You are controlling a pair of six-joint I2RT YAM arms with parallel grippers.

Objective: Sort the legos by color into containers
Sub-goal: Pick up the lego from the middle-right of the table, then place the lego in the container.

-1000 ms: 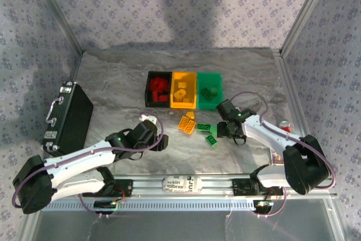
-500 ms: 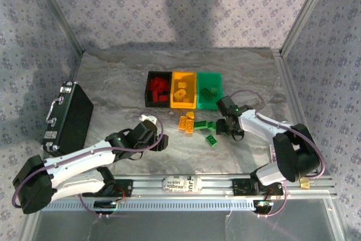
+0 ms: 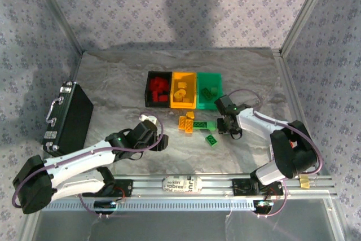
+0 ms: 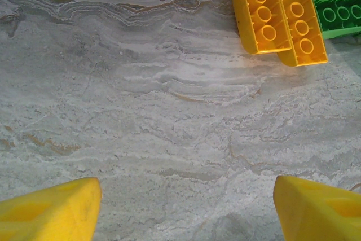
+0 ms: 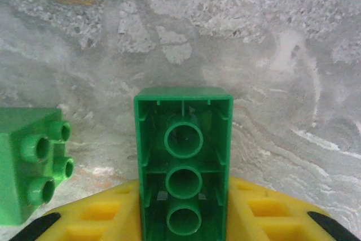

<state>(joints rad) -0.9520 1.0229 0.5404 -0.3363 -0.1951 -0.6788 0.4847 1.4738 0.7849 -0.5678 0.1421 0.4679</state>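
Near edge, left of centre: left fingers (image 4: 51,210) spread wide and empty above bare desk (image 4: 141,111); two yellow-orange bricks (image 4: 279,23) lie ahead of them, untouched.
Mid desk, right of centre: right fingers (image 5: 254,213) clenched on a green brick (image 5: 183,156), gripping its near end, hollow underside toward the wrist camera. Whether it is clear of the desk cannot be told.
Beside the held piece: second green brick (image 5: 28,162) on its side, close but apart; another loose green piece (image 3: 211,139) sits nearer the near edge.
Far of centre: containers in a row, black bin (image 3: 148,88) holding red legos, yellow-orange bin (image 3: 183,105), green bin (image 3: 207,105) at the right end, just beyond the right fingers.
Step in hand, judged: carry the held brick to the green bin.
Method advised: raise straight up first, so the neighbouring piece is not dragged. Travel smoothly, since an end grip may let the brick pivot. Centre over the green bin, lower within its walls, then release.
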